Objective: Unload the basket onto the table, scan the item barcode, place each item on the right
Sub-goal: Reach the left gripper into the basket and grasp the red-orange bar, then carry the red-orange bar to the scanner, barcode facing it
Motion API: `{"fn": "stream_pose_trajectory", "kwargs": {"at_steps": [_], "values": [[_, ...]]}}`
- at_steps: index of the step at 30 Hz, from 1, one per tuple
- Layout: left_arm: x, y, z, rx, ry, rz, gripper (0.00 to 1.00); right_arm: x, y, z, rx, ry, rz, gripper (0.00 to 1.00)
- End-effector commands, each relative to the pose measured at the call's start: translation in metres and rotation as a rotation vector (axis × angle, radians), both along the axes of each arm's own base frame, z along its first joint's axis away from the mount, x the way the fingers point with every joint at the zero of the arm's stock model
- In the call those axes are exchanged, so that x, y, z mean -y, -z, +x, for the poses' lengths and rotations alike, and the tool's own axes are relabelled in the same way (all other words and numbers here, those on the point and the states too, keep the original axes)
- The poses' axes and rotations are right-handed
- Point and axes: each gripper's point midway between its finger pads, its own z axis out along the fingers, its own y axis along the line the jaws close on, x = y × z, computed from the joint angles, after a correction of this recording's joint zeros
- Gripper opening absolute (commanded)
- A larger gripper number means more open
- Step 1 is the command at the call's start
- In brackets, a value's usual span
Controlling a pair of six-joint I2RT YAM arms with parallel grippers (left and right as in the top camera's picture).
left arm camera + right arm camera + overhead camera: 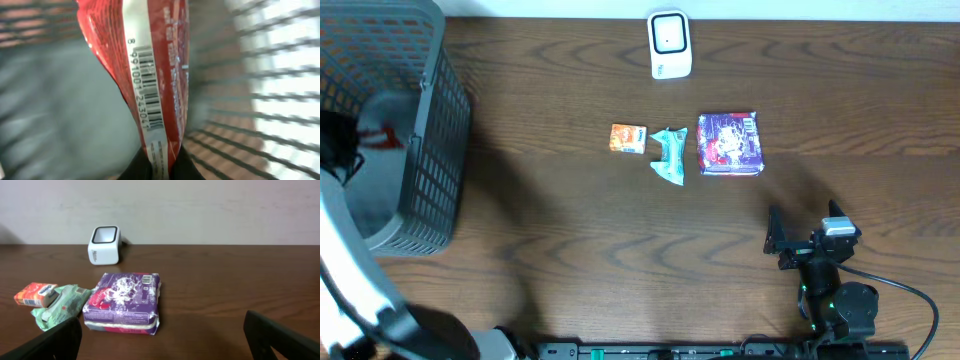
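The red packet [150,75] is pinched at one end by the closed left gripper [161,167], inside the mesh basket [435,150]. On so thin a hold it could be snagged on the basket wall and dropped short of the scanner [669,45]. The right gripper [165,342] is spread wide, empty.

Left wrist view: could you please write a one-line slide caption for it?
Left gripper pinches a red packet, barcode facing the camera, inside the grey mesh basket.
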Motion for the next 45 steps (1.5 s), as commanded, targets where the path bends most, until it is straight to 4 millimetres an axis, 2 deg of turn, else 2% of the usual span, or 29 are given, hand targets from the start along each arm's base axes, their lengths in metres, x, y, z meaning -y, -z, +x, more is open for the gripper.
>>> {"fn": "stream_pose_trajectory", "kwargs": {"at_steps": [1,6,11,15,20,24,27,28,32,37,43,45], "values": [[0.046,-0.052,0.019,0.165,0.158,0.028,0.08,0.003,0.001,0.000,-0.003,0.012,0.002,0.99],[0.108,-0.098,0.028,0.273,0.336,0.122,0.07,0.003,0.001,0.000,-0.004,0.012,0.002,0.99],[0.173,-0.123,0.035,0.344,0.539,0.193,0.07,0.003,0.001,0.000,-0.004,0.012,0.002,0.99],[0.221,-0.132,0.042,0.386,0.687,0.224,0.07,0.003,0.001,0.000,-0.004,0.012,0.002,0.99],[0.292,-0.124,0.042,0.379,0.960,0.312,0.07,0.003,0.001,0.000,-0.005,0.012,0.002,0.99],[0.349,-0.101,0.036,0.336,1.175,0.345,0.07,0.003,0.001,0.000,-0.005,0.012,0.002,0.99],[0.384,-0.082,0.035,0.302,1.278,0.328,0.08,0.003,0.001,0.000,-0.005,0.012,0.002,0.99],[0.406,-0.068,0.035,0.276,1.334,0.309,0.07,0.003,0.001,0.000,-0.005,0.012,0.002,0.99],[0.447,-0.029,0.037,0.200,1.437,0.271,0.07,0.003,0.001,0.000,-0.005,0.012,0.002,0.99],[0.480,0.022,0.046,0.107,1.505,0.237,0.07,0.003,0.001,0.000,-0.005,0.012,0.002,0.99],[0.504,0.080,0.053,0.000,1.556,0.207,0.07,0.003,0.001,0.000,-0.005,0.012,0.002,0.99],[0.511,0.094,0.055,-0.017,1.563,0.198,0.08,0.003,0.001,0.000,-0.005,0.012,0.002,0.99]]}}
